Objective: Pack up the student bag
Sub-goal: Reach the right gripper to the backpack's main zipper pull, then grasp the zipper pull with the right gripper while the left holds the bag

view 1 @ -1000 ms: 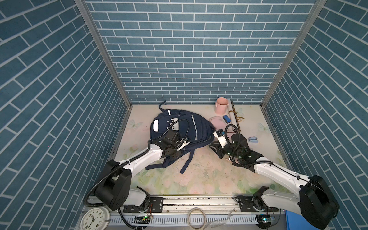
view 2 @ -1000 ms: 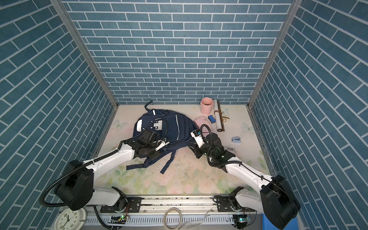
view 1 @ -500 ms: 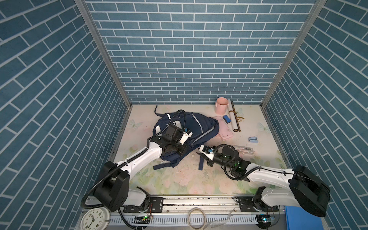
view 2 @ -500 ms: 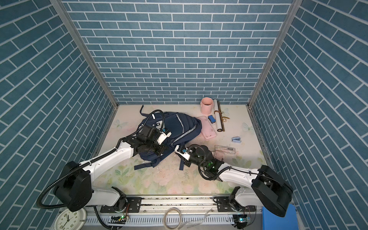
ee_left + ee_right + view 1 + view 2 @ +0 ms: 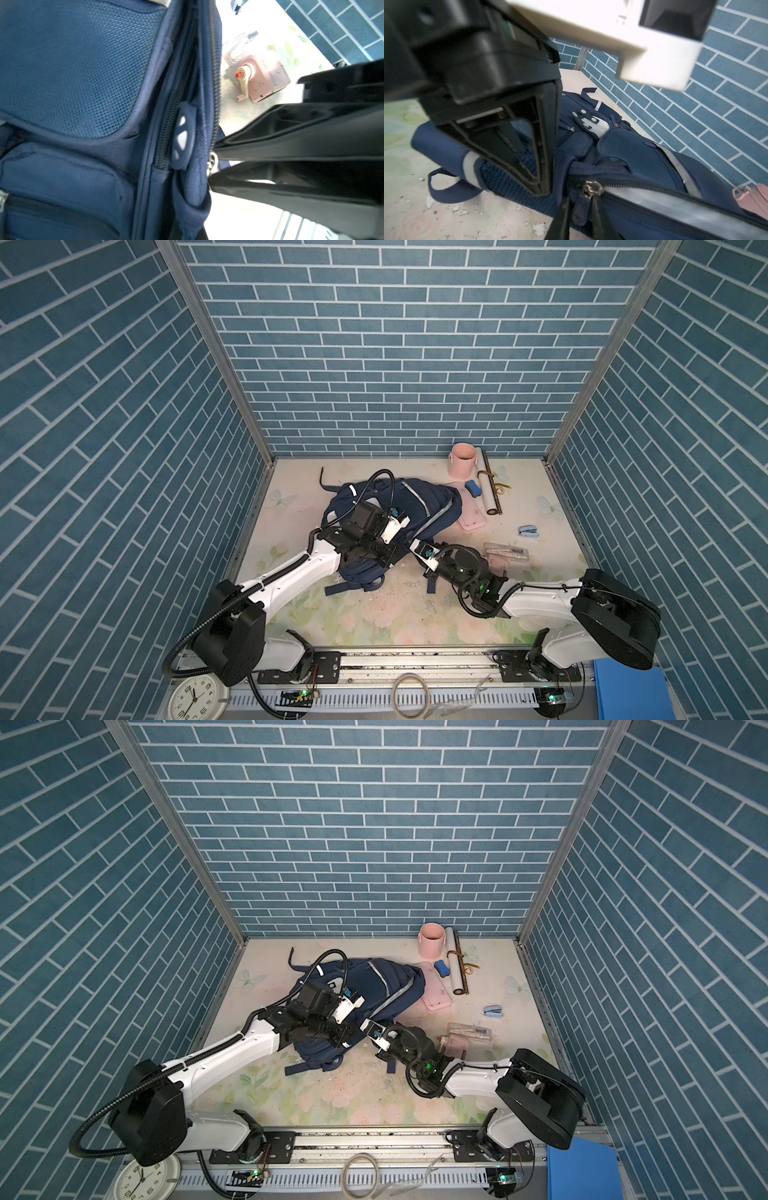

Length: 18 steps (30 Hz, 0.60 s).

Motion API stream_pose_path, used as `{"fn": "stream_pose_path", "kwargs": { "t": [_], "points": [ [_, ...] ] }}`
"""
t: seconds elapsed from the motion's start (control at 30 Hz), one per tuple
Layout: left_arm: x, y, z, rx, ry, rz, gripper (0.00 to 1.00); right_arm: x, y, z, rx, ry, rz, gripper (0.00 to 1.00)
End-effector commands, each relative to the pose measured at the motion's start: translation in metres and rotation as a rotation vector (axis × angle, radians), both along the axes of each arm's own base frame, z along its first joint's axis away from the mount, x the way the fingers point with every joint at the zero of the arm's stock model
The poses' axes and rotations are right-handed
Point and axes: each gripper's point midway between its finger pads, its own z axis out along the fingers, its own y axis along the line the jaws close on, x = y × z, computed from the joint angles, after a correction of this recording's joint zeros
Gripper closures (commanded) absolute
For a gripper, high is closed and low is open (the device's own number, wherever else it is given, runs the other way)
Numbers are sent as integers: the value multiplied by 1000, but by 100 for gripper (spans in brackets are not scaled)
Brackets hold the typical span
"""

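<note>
On worktop (image 5: 374,614), student bag (image 5: 419,506) left of centre. At its near side, left gripper (image 5: 543,190) jaws clamped tight on mesh; right gripper (image 5: 580,200) jaws narrow, pinching zipper pull (image 5: 579,211).

Navy student bag (image 5: 72,72), right end effector (image 5: 210,168) gripping zipper pull (image 5: 213,161)

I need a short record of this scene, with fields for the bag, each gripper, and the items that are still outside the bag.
bag: student bag lying on the floral table, left of centre
left gripper: shut, pinching the bag's mesh fabric
right gripper: fingers either side of the zipper pull; grip unclear
outside the bag: pink cup, pink case, blue eraser, paper roll, small blue stapler, clear box, pink sharpener
</note>
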Motion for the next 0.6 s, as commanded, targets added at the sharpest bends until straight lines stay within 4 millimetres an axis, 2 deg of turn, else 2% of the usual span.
{"fn": "stream_pose_path", "kwargs": {
  "t": [0.0,0.07,0.2,0.33,0.57],
  "points": [
    [11,-30,51,-154,-107,-55,100,9,-2,3,3,-29,-55,80],
    [11,-33,55,-171,-102,-56,100,13,-4,2,4,-27,-87,79],
    [11,-39,64,-219,-95,-56,100,22,-10,2,13,-49,-165,69],
    [12,-44,69,-264,-85,-50,100,22,-9,4,31,-70,-178,56],
    [8,-50,59,-258,-46,-55,100,37,-23,22,106,-130,-334,56]
  ]
}}
